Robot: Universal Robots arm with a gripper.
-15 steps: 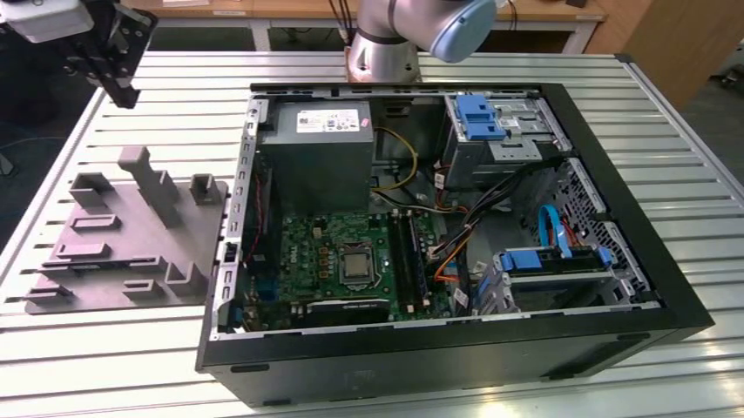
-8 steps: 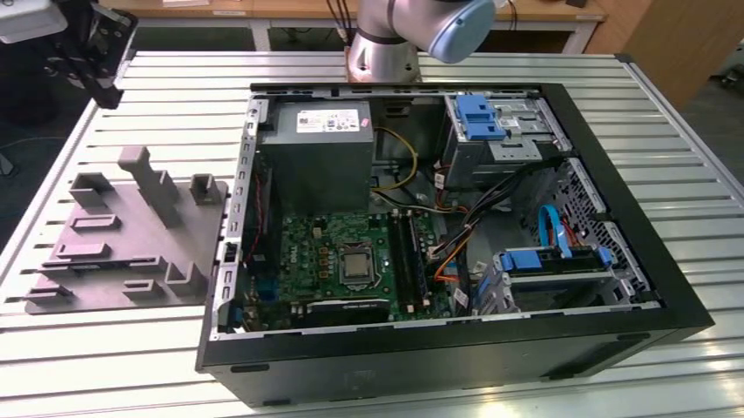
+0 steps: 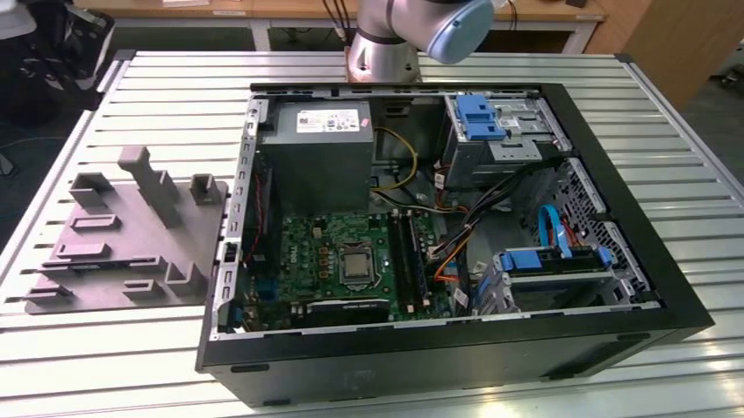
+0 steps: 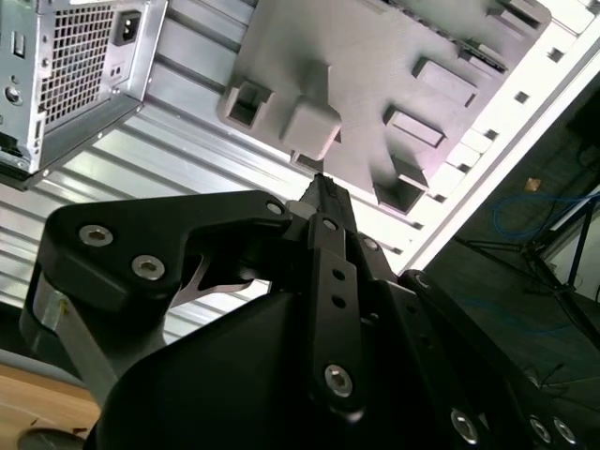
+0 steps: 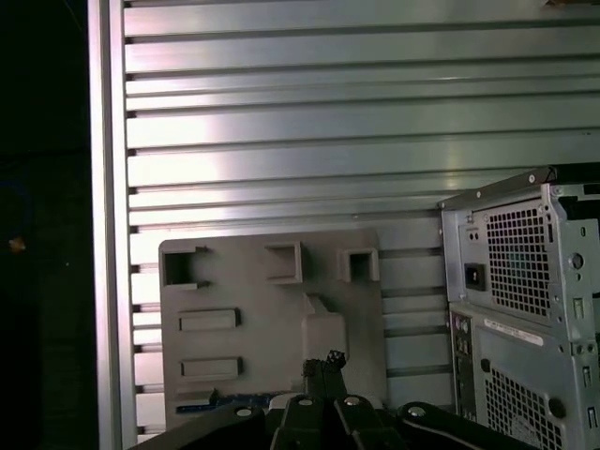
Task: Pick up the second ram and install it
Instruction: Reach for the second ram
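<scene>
A: Looking for the second ram (image 5: 211, 405).

B: Spotted in the first wrist view as a thin blue strip, standing on its long edge in the grey fixture tray (image 5: 272, 309), beyond the two short recesses (image 5: 206, 321) from the notched blocks (image 5: 281, 262), and partly hidden behind the gripper (image 5: 323, 364).

A: Long axis?

B: Parallel to the table slats (image 5: 281, 122).

A: And the grip?

B: Pressed together, with nothing pinched. Hanging well above the tray, aimed near the tall block (image 5: 323, 330), with the strip just to one side.

A: Room to move?

B: Bounded by the computer case (image 3: 384, 357) on the exterior view's right and by the table's edge rail (image 5: 106, 187) opposite. Open overhead.
</scene>
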